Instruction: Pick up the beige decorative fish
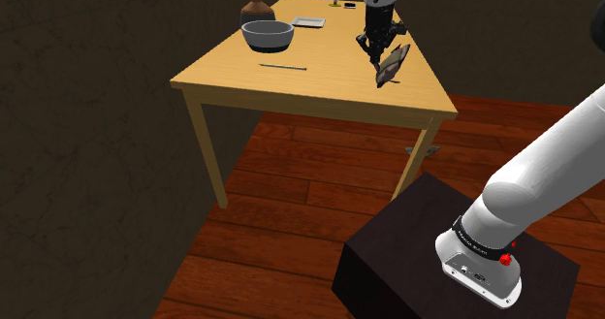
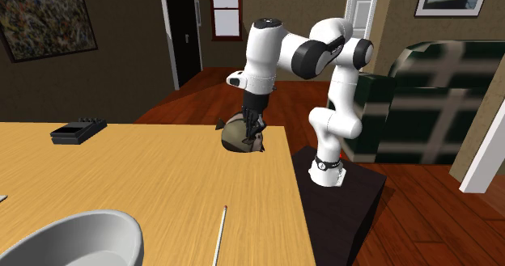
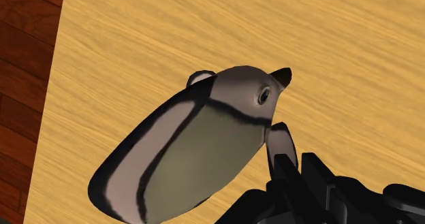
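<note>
gripper (image 1: 379, 53) clamping onto fish (image 1: 394, 64) | fish: smooth rounded oval, beige-grey with dark bands, tilting over light wood-grain table (image 1: 320, 86) by its edge | hanging at 4 o'clock from round grey bowl (image 1: 268, 34) in shoulder view

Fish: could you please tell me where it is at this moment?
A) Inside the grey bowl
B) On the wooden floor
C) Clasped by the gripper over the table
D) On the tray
C: the fish sits tilted between the fingers of the gripper over the table, well apart from the bowl and the tray.
</note>
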You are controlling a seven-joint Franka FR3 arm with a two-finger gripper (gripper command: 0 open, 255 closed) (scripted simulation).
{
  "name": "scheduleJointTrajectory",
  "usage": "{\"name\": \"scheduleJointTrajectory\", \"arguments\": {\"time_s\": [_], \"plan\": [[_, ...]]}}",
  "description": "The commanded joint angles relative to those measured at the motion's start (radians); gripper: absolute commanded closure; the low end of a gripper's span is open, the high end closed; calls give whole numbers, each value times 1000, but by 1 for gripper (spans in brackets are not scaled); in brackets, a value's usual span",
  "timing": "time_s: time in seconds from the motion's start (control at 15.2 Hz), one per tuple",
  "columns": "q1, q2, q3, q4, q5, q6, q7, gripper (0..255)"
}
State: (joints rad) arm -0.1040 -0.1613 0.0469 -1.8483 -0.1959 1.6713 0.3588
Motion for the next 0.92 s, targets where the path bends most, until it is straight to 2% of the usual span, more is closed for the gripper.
{"name": "scheduleJointTrajectory", "arguments": {"time_s": [0.0, 0.86], "plan": [[0, -1, -1, -1, 0, 0, -1, 255], [1, 39, 4, 219, -1, -179, -30, 255]]}}
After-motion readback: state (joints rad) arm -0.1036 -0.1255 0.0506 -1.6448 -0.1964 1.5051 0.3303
